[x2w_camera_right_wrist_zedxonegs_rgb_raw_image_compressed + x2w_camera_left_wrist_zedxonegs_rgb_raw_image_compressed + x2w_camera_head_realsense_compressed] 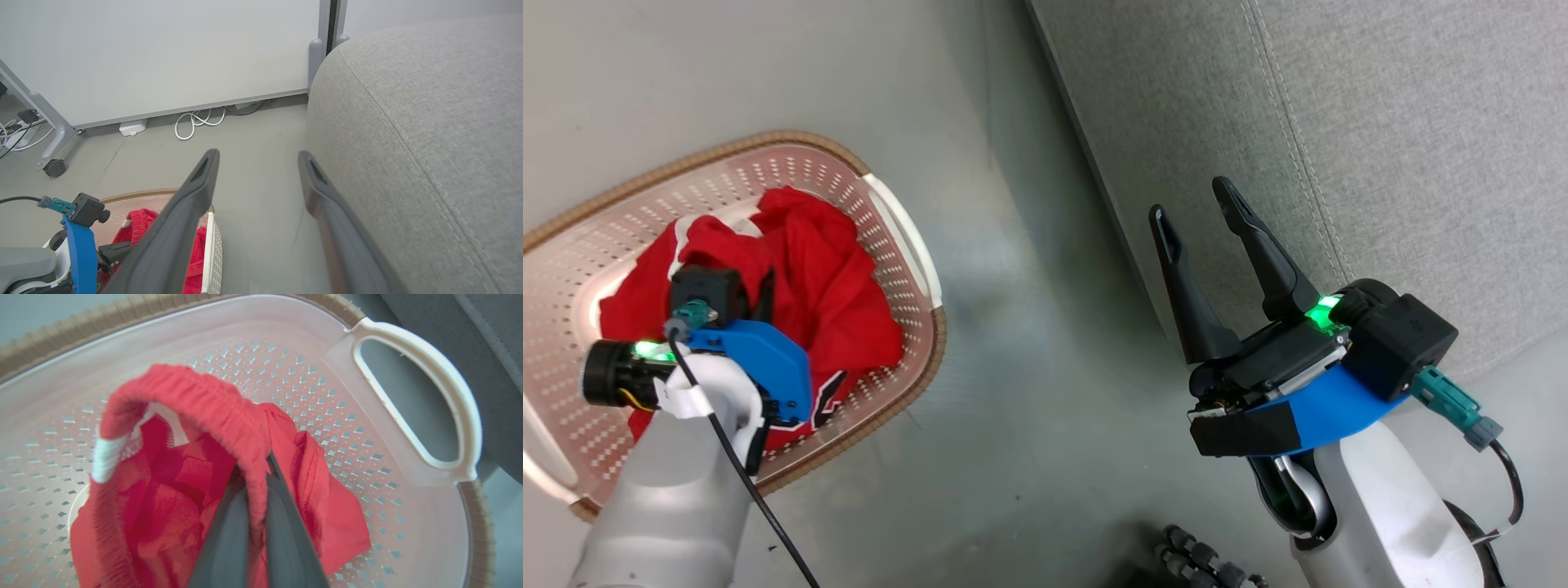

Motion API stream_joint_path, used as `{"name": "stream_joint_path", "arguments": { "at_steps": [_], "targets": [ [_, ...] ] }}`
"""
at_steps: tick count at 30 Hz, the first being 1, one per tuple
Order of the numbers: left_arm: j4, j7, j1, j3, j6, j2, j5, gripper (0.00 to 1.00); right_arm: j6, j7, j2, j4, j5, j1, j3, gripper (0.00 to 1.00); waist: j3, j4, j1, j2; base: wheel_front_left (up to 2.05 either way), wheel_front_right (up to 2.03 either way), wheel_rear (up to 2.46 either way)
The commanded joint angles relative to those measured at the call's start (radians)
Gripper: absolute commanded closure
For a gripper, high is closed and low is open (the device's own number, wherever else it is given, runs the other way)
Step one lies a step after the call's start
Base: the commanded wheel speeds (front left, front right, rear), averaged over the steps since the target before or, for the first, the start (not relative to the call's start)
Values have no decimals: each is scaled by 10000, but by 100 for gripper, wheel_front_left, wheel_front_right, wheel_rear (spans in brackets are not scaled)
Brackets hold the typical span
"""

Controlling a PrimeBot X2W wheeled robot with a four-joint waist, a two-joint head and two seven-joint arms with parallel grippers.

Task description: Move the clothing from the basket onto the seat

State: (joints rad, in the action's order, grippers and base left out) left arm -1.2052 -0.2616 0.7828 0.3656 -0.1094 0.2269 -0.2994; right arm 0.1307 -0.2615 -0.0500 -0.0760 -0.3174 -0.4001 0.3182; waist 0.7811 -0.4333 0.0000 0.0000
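Observation:
The cream perforated basket [894, 245] stands on the floor at the left, with the red clothing [825, 286] heaped inside it. My left wrist [743, 351] reaches down into the heap and partly hides the fingers in the head view. In the left wrist view my left gripper [258, 473] is shut on the gathered red waistband [212, 400] of the clothing [179, 498], lifted above the basket floor [286, 347]. My right gripper [1192, 200] hangs open with nothing in it beside the front edge of the grey seat [1380, 122]. In the right wrist view, the gripper [257, 155] stands left of the seat [429, 122].
The basket's white handle [449, 396] faces the sofa. Bare grey floor [1029, 327] lies between basket and sofa. By the white wall lie coiled cables [200, 120] and a wheeled stand leg [53, 163]. A dark ribbed part [1201, 563] shows at the bottom edge.

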Motion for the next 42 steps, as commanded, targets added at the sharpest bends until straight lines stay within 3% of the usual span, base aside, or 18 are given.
{"name": "stream_joint_path", "arguments": {
  "at_steps": [1,8,23,32,42],
  "targets": [
    [80,-48,-106,38,-54,-98,-61,100,1,-55,-8,-57,113,-120,-56,0,-288,210,0,0,0,0,0],
    [441,-49,-505,116,-113,-572,-154,100,1,-53,-12,-390,413,-56,-188,0,-1398,790,0,0,0,0,0],
    [1806,-51,-2215,1073,-206,-1623,-263,100,1,-47,-15,-1451,1056,1050,-669,0,-4917,2187,0,0,0,0,0],
    [3114,-51,-2603,2631,-214,-1753,-1184,100,1,-47,-15,-1929,1163,1760,-821,0,-6450,3004,0,0,0,0,0],
    [4001,-51,-1724,4363,-214,-1762,-2166,100,1,-37,-15,-2258,1167,2388,-919,0,-7569,3698,0,0,0,0,0]
  ]
}}
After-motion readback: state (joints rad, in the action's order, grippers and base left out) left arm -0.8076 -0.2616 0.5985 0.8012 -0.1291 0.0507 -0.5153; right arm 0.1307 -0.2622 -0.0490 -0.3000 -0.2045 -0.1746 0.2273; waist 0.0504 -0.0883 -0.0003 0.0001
